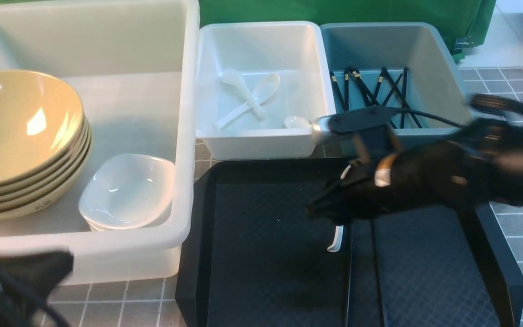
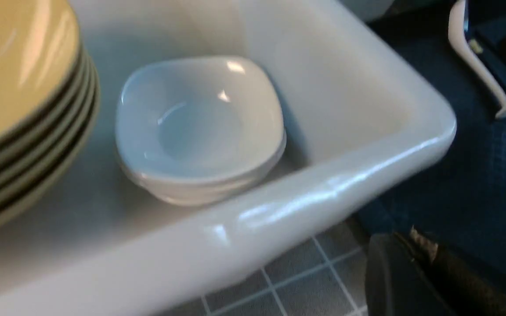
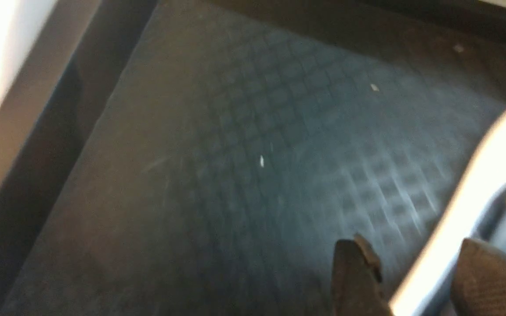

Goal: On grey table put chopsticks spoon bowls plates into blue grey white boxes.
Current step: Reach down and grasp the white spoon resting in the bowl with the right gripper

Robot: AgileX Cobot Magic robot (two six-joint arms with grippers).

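Note:
A white spoon (image 1: 335, 240) shows only in part on the black tray, under my right gripper (image 1: 321, 210). In the right wrist view the spoon (image 3: 468, 206) runs between the parted fingers of the right gripper (image 3: 411, 245), with a gap beside it. Stacked yellowish bowls (image 1: 16, 127) and white plates (image 1: 127, 190) sit in the big whitish box (image 1: 189, 136). More spoons (image 1: 248, 97) lie in the white box (image 1: 261, 146). Chopsticks (image 1: 370, 88) lie in the blue-grey box (image 1: 434, 68). My left gripper (image 2: 411, 239) is shut and empty beside the big box, at the near left.
The black textured tray (image 1: 266, 272) lies in front of the two small boxes on the grey table (image 1: 515, 227). A green cloth (image 1: 334, 11) hangs behind the boxes. The right arm's cable (image 1: 429, 118) crosses the blue-grey box's front edge.

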